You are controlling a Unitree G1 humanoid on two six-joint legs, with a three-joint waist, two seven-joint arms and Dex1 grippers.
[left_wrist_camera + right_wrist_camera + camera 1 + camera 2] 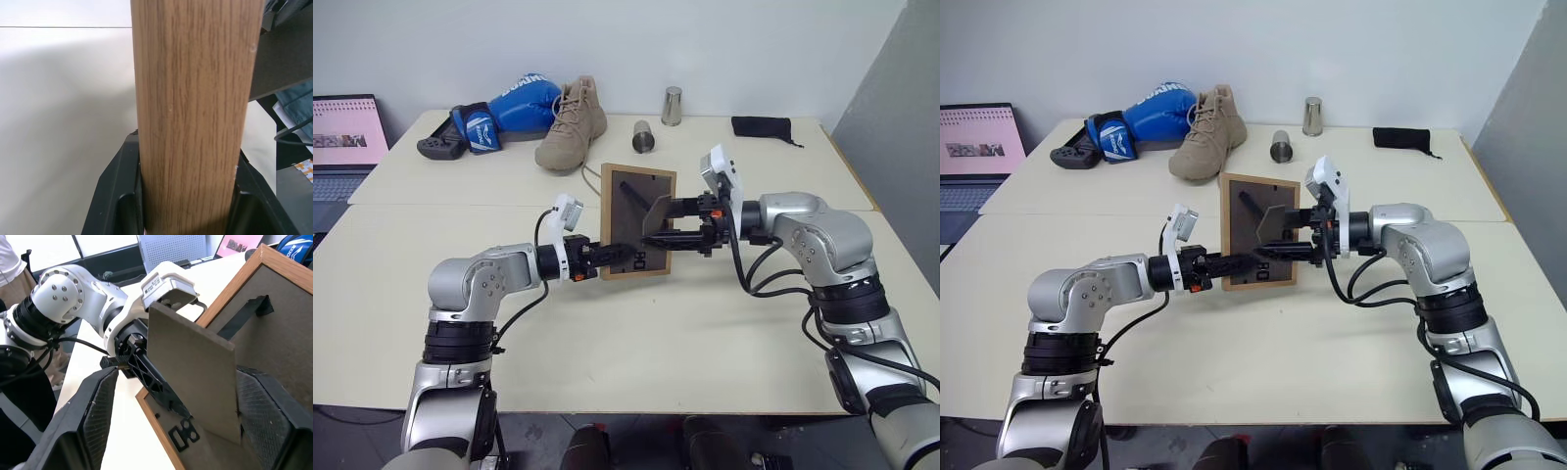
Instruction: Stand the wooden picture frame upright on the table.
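Wooden picture frame (637, 221) upright, long axis vertical, grey back toward robot

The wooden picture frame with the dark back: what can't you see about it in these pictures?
- Its picture side: the light-wood picture frame shows its dark grey back in both eye views; the face is turned away.
- The lower part of its left edge: covered by the left gripper, clamped on the edge.
- Part of the hinged grey prop: the right gripper, open around it, overlaps it in the eye views.
- Its full outline in the left wrist view: cut off by the edges.
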